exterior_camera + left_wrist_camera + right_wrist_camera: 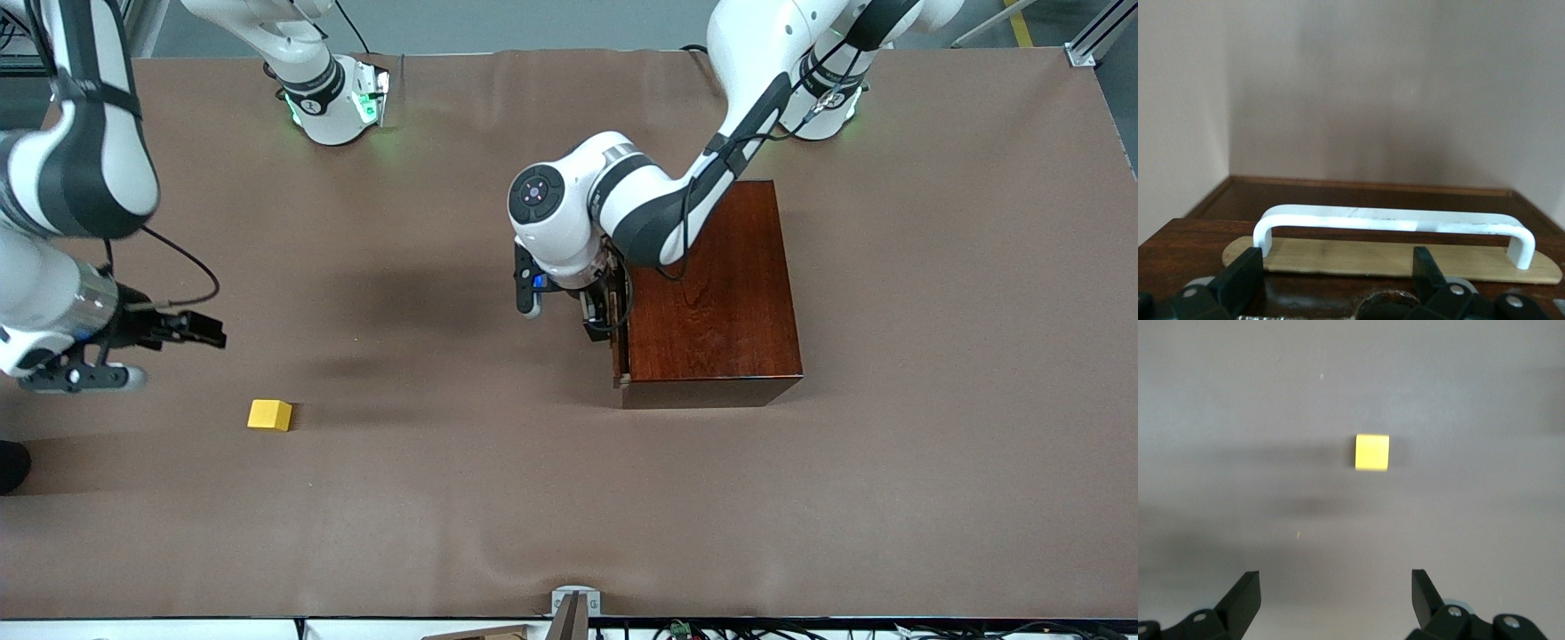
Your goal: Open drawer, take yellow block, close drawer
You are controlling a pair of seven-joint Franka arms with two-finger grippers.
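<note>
The dark reddish-brown wooden box (pixel 720 293) stands toward the left arm's end of the table. Its drawer front (pixel 1178 253) looks pushed in, or nearly so. The white bar handle (pixel 1391 220) sits on a pale wood plate (pixel 1405 257). My left gripper (pixel 594 316) is right at the drawer front, open (pixel 1336 263), with its fingers just short of the handle and holding nothing. The yellow block (pixel 269 415) lies on the bare table toward the right arm's end and shows in the right wrist view (pixel 1372 452). My right gripper (pixel 209 332) is open and empty (pixel 1333 577), over the table beside the block.
The brown table mat (pixel 498 498) stretches between the block and the box. The two arm bases (pixel 338 98) stand along the table's edge farthest from the front camera. A small bracket (pixel 573 604) sits at the edge nearest it.
</note>
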